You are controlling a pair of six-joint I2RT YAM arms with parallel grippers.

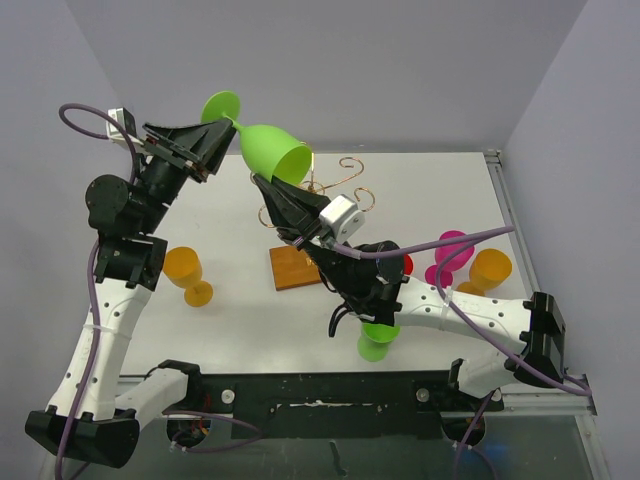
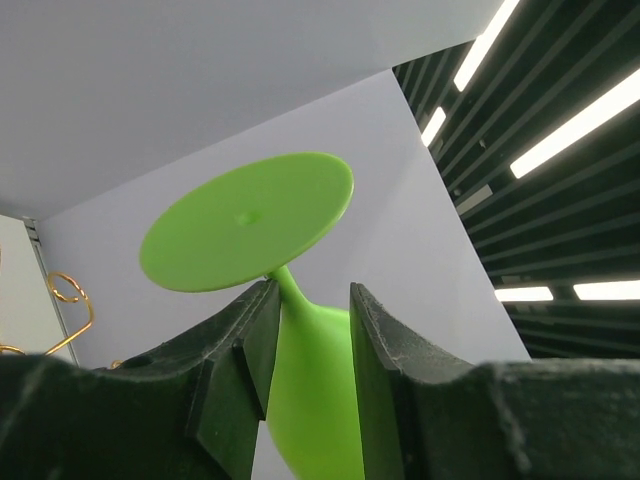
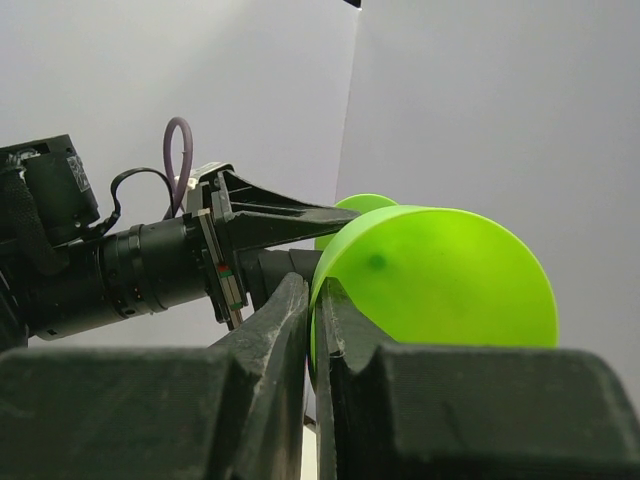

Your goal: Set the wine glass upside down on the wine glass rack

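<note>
A lime green wine glass (image 1: 272,148) hangs in the air above the back left of the table, lying sideways with its foot toward the far left. My left gripper (image 1: 222,135) is part open around it where the stem meets the bowl; the left wrist view shows its foot (image 2: 250,220) above the fingers (image 2: 312,290). My right gripper (image 1: 264,186) is shut on the bowl's rim, pinching the wall (image 3: 440,275) between its fingers (image 3: 315,290). The wine glass rack (image 1: 340,185), gold wire scrolls on a brown wooden base (image 1: 295,267), stands just right of the glass, partly hidden by my right arm.
An orange glass (image 1: 188,272) stands at the left. A second green glass (image 1: 377,342) stands under my right arm. A pink glass (image 1: 450,255) and another orange glass (image 1: 490,268) stand at the right. A gold scroll of the rack shows in the left wrist view (image 2: 70,295).
</note>
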